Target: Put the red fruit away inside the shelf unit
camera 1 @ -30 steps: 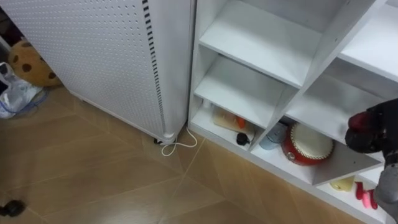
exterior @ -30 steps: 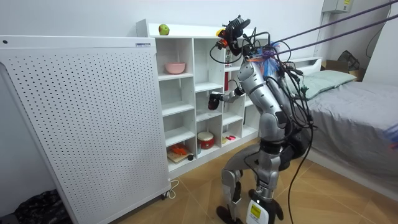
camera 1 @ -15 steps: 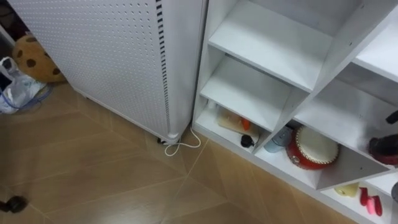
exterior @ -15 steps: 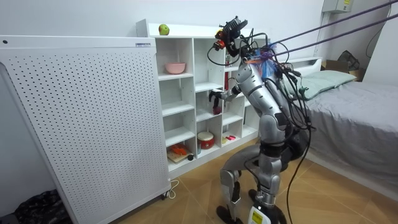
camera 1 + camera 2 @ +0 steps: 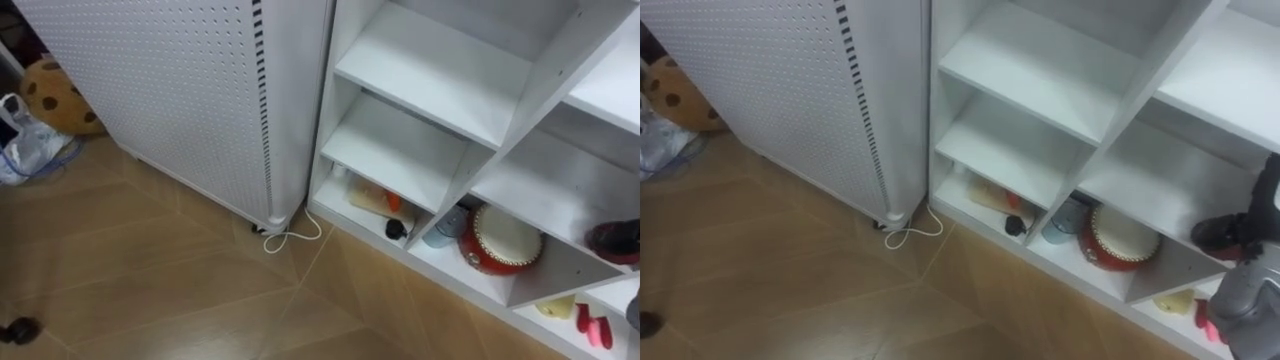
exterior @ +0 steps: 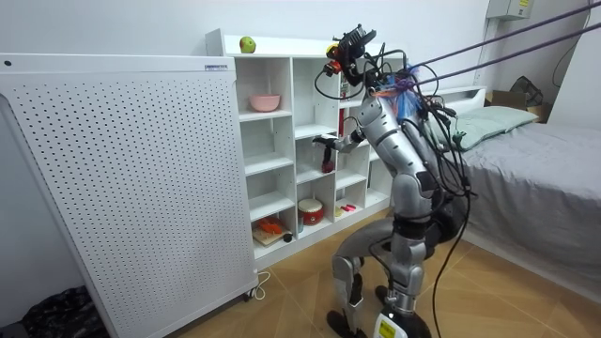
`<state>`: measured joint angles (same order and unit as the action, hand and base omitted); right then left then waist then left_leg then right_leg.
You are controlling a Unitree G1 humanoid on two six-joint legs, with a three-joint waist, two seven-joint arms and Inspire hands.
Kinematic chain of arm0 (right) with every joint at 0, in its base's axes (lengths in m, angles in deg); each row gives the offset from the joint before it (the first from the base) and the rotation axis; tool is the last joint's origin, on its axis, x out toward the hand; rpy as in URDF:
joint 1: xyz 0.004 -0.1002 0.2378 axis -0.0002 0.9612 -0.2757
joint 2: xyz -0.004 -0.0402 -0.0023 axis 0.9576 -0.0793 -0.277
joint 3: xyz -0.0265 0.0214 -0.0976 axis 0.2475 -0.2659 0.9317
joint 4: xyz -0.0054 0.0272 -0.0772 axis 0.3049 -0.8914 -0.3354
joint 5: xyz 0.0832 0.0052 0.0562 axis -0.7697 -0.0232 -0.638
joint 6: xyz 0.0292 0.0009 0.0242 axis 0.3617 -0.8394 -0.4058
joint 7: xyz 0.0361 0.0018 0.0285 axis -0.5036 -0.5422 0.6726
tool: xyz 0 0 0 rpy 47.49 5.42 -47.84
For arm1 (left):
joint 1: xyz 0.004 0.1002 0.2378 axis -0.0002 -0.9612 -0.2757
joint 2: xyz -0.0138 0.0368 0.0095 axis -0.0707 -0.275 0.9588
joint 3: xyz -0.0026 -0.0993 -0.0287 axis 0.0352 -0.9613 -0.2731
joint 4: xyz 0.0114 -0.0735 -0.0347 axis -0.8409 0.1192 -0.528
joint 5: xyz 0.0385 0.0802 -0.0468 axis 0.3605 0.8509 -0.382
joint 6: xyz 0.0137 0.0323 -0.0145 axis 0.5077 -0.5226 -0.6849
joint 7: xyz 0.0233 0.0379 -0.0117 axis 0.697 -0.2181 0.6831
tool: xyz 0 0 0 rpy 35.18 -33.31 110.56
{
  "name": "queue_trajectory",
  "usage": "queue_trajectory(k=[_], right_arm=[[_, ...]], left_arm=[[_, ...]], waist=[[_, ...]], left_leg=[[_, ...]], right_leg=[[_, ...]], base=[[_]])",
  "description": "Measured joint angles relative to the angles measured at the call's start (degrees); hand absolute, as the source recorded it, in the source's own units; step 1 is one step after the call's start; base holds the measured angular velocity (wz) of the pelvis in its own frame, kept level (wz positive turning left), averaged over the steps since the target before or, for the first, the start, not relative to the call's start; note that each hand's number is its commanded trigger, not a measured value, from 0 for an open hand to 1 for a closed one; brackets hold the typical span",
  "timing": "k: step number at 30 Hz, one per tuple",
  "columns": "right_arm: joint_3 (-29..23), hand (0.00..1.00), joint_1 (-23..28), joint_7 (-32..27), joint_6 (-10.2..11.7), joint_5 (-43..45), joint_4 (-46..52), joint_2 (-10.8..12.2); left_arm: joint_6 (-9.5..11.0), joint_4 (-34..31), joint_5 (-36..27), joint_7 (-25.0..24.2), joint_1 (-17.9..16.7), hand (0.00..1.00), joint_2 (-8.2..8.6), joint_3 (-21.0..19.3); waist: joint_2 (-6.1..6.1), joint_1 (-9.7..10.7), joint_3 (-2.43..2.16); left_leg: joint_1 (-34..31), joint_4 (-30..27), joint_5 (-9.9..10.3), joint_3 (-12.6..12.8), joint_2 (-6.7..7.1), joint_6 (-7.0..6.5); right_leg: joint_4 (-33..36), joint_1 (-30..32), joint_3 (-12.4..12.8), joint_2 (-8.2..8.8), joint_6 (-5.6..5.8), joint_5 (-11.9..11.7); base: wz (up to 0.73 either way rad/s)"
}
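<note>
A big white panel with holes (image 6: 122, 178) stands right beside the white closet (image 5: 430, 75). The robot stands at the closet. Its right hand (image 5: 1225, 234) is at a middle shelf; I cannot tell if its fingers hold anything. A red drum (image 5: 497, 238) sits low down. A green apple (image 6: 247, 44) sits on top of the closet.

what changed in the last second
The right hand opened at the shelf, in the bay above the drum; whether it holds anything is unclear. The head camera shifted a little. The drum, green apple and pink bowl stayed put.
</note>
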<state>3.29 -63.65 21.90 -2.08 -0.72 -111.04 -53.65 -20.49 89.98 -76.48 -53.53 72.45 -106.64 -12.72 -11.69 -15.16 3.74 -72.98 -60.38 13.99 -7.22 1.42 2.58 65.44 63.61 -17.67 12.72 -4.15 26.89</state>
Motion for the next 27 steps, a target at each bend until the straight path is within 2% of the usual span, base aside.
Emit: queue_trajectory(k=[2, 7, 10, 12, 15, 16, 19, 22, 23, 24, 25, 26, 27], right_arm=[[0.01, 0.0, 0.55, 0.82, -0.05, -0.01, -0.05, 0.01], [1.72, 0.0, 1.44, 1.93, -0.04, 0.0, 0.16, 0.43], [2.11, 0.0, 2.01, 3.67, 0.06, 1.14, 0.46, 1.31], [2.08, 0.0, 4.2, 4.22, 0.09, 3.19, 3.92, 1.55], [2.09, 0.0, 6.87, 5.43, 0.74, 5.06, 8.47, 1.73], [2.05, 0.0, 7.5, 5.53, 1.29, 5.73, 9.94, 1.72], [1.49, 0.0, 11.55, 7.03, 2.65, 11.55, 14.39, 1.7], [-0.49, 0.0, 20.29, 9.96, 4.3, 18.11, 21.2, 1.86], [-0.6, 0.0, 24.28, 11.38, 5.02, 19.41, 22.21, 2.94], [-0.74, 0.0, 26.32, 12.34, 4.96, 20.63, 22.77, 3.89], [-0.82, 0.0, 30.71, 13.9, 4.76, 22.5, 23.71, 5.86], [-0.81, 0.0, 35.39, 15.65, 4.94, 23.71, 24.42, 7.44], [-0.85, 0.0, 37.67, 16.59, 4.94, 24.83, 24.46, 8.38]], left_arm=[[0.0, 0.01, -0.06, 0.19, 0.0, 0.0, 0.0, -0.01], [0.1, 0.22, -3.44, 0.15, -0.06, 0.0, 0.1, 0.34], [0.76, 1.23, -3.31, -0.25, -0.03, 0.0, 0.77, 0.45], [1.19, 2.76, -3.32, -0.6, -0.03, 0.0, 1.09, 0.48], [1.25, 4.77, -3.44, -0.66, -0.02, 0.0, 2.57, 0.71], [1.38, 5.31, -3.47, -0.62, -0.02, 0.0, 3.29, 0.85], [2.33, 6.3, -4.39, -0.75, 0.07, 0.0, 3.37, 1.33], [3.36, 7.99, -4.45, -1.16, 0.41, 0.0, 4.57, 1.29], [3.82, 9.34, -4.46, -1.21, 0.79, 0.0, 5.29, 1.31], [3.93, 10.19, -4.45, -1.26, 1.04, 0.0, 5.71, 1.32], [4.25, 11.36, -4.53, -1.48, 1.38, 0.0, 6.45, 1.33], [4.63, 12.39, -4.53, -1.61, 1.84, 0.0, 7.42, 1.49], [4.74, 12.61, -4.53, -1.75, 1.96, 0.0, 7.72, 1.76]], waist=[[0.12, -1.03, -0.01], [0.94, -2.26, 0.32], [1.51, -2.7, 0.53], [1.79, -2.77, 0.54], [3.19, -2.69, 0.93], [3.58, -2.75, 0.8], [3.93, -2.24, 0.71], [5.07, -1.96, 0.02], [5.35, -2.12, -0.38], [5.46, -2.12, -0.56], [5.64, -1.99, -0.94], [6.49, -1.34, -1.43], [6.78, -0.89, -1.7]], left_leg=[[0.82, 0.0, 0.33, 0.03, -0.67, 0.09], [3.99, 1.2, 0.71, 0.11, -0.72, 0.46], [6.78, 2.7, 0.87, 0.24, -0.77, 0.66], [8.6, 3.58, 0.93, 0.35, -0.94, 0.76], [12.08, 5.26, 1.06, 0.53, -1.09, 0.79], [13.18, 6.1, 1.07, 0.86, -1.36, 0.77], [16.44, 8.93, 0.91, 1.08, -1.74, 0.96], [20.77, 11.6, 0.93, 1.32, -2.43, 0.95], [23.06, 13.34, 0.9, 1.78, -3.01, 0.89], [24.28, 14.33, 0.87, 1.97, -3.15, 0.86], [26.66, 16.25, 0.71, 2.49, -3.39, 0.78], [28.71, 17.73, 0.72, 2.63, -3.8, 0.74], [29.78, 18.79, 0.55, 2.74, -3.79, 0.63]], right_leg=[[-0.66, -0.87, 0.09, -0.77, 0.01, -0.19], [-2.12, -3.77, 0.28, -1.46, -0.02, -0.26], [-3.42, -6.32, 0.36, -1.7, -0.07, -0.22], [-4.34, -8.07, 0.35, -1.92, -0.06, -0.21], [-6.19, -11.45, 0.39, -2.51, 0.05, -0.28], [-7.17, -12.31, 0.73, -2.86, 0.23, -0.49], [-10.04, -15.29, 0.57, -3.07, 0.18, -1.17], [-13.83, -19.84, 0.39, -4.08, 0.58, -1.79], [-16.18, -22.14, 0.3, -4.71, 0.62, -2.46], [-17.34, -23.31, 0.33, -4.97, 0.72, -2.75], [-19.41, -25.55, 0.4, -5.17, 0.75, -3.3], [-21.87, -27.91, 0.42, -5.88, 1.03, -3.99], [-23.05, -29.07, 0.42, -5.94, 1.26, -4.27]], base=[[-0.15], [-0.06], [0.03], [0.02], [-0.01], [-0.1], [-0.06], [-0.05], [-0.11], [-0.16], [-0.13], [-0.07], [0.0]])
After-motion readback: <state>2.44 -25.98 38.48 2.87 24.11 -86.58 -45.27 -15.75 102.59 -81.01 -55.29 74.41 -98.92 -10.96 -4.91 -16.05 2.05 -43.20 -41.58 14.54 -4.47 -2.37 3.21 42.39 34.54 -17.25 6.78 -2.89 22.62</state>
